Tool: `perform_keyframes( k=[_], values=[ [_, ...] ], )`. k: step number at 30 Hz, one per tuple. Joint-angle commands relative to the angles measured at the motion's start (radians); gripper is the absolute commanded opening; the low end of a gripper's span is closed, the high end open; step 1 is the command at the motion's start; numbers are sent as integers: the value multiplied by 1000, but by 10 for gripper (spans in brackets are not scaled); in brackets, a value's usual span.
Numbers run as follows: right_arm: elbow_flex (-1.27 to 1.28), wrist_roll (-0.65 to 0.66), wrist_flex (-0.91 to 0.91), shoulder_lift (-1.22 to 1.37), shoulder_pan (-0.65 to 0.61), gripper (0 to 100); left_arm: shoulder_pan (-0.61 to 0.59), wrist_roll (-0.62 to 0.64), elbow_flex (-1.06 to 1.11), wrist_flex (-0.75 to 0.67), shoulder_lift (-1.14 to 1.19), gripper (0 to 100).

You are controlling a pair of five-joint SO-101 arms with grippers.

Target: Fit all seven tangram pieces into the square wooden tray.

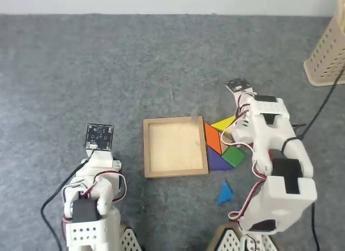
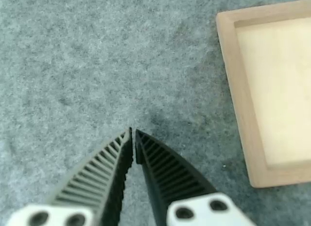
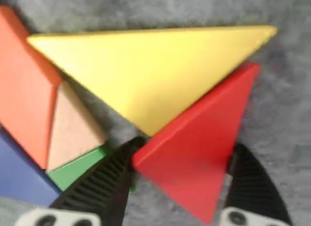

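From above, the square wooden tray [image 1: 146, 148] lies at the centre of the grey counter [image 1: 108, 62], bare wood inside. An orange piece [image 1: 213, 137], yellow triangle [image 1: 223, 123], green piece [image 1: 234, 156] and purple piece [image 1: 216, 162] crowd its right edge. A blue triangle [image 1: 225, 192] lies apart, lower right.

The right wrist view adds a red triangle [image 3: 204, 124]. The right fingers [image 3: 112, 172] are spread wide, pressing its two edges. The left fingers [image 2: 124, 148] are almost closed and hold nothing, above the counter beside the tray.
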Motion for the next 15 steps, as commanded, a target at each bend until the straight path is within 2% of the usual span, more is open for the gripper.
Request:
perform_keyframes(
  k=[1,5,10,15],
  values=[
    [-8,20,-4,1,5,157,0,-5,-7,8,-20,12],
    [-11,20,-7,-1,5,110,0,-5,-7,8,-20,12],
    [-23,20,-2,-1,5,3,0,-5,-7,8,-20,12],
    [-74,-55,51,-2,27,6,0,-5,-7,8,-20,12]
  ],
)
